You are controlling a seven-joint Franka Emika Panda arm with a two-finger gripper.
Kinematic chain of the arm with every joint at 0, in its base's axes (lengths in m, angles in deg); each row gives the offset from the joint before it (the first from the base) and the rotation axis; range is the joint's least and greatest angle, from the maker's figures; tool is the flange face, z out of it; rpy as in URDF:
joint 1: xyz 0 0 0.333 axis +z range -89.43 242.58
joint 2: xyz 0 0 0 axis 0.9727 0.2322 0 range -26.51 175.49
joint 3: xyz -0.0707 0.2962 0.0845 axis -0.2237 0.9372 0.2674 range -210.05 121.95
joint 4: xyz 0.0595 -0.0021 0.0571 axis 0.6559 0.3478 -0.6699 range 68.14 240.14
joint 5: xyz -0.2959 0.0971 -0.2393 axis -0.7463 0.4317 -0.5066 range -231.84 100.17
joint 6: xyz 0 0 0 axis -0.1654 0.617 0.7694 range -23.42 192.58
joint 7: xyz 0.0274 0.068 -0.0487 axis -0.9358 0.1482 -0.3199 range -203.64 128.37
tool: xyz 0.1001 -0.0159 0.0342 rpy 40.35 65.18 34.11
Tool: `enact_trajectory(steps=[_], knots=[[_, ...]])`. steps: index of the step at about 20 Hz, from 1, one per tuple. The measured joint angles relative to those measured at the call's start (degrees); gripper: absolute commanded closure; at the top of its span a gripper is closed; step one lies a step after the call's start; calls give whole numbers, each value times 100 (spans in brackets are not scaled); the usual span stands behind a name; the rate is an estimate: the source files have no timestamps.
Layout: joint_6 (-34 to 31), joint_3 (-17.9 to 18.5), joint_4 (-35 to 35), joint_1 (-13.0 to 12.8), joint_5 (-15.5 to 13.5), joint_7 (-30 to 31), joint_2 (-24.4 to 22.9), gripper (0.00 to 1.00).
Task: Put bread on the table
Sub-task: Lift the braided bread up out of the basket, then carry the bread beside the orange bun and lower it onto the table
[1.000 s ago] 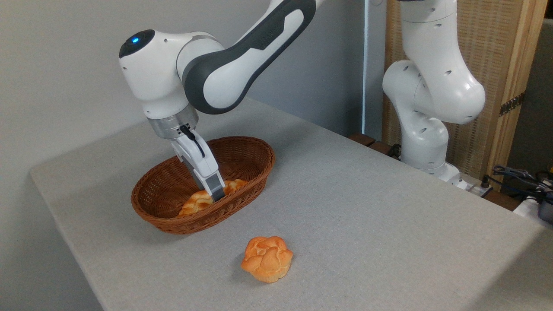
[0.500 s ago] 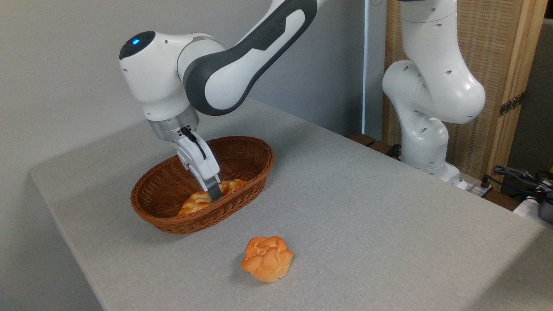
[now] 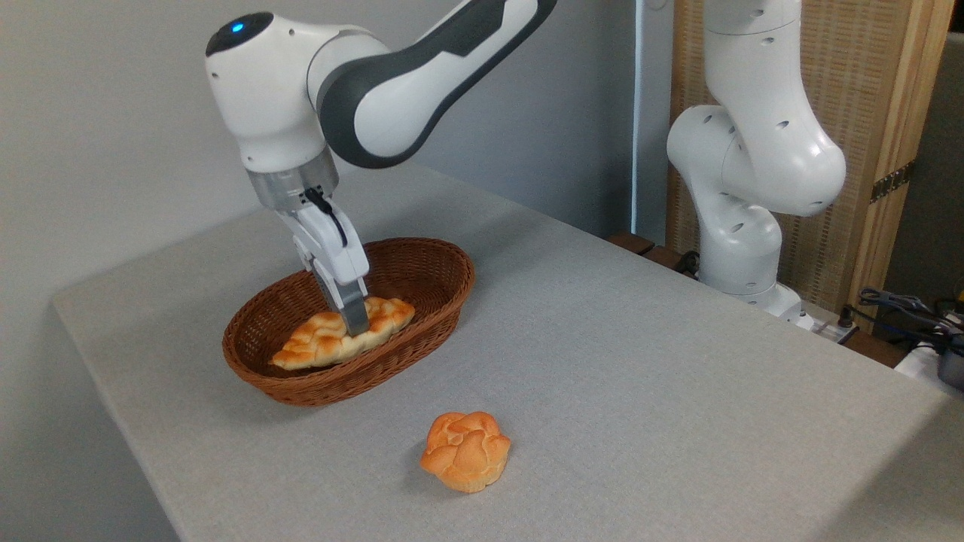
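Note:
The bread (image 3: pixel 324 342), a long braided golden loaf, hangs level with the rim of the brown wicker basket (image 3: pixel 422 275), raised off the basket floor. My gripper (image 3: pixel 354 325) comes down from above and is shut on the bread near its middle, one grey finger showing in front of the loaf. The table (image 3: pixel 640 361) is covered in light grey cloth and carries the basket at its left.
A round knobbly orange bun (image 3: pixel 465 450) lies on the cloth in front of the basket. The arm's white base (image 3: pixel 742 226) stands at the table's far right edge, with cables (image 3: pixel 904 309) beside it. A wall runs behind the table.
My gripper has risen and moved slightly left, lifting the bread from the basket floor up to rim height. The whole loaf now shows. The bun has not moved.

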Motion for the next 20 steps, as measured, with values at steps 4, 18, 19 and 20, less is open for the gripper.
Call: enact_trajectory(steps=[4, 18, 19, 20], knots=[[3, -15, -6, -3, -22, 55, -170, 66], [-627, 1351, 25, 52, -189, -560, -734, 60], [-751, 1449, 32, 57, -189, -733, -734, 59], [-840, 1521, 46, 60, -189, -839, -735, 59]])
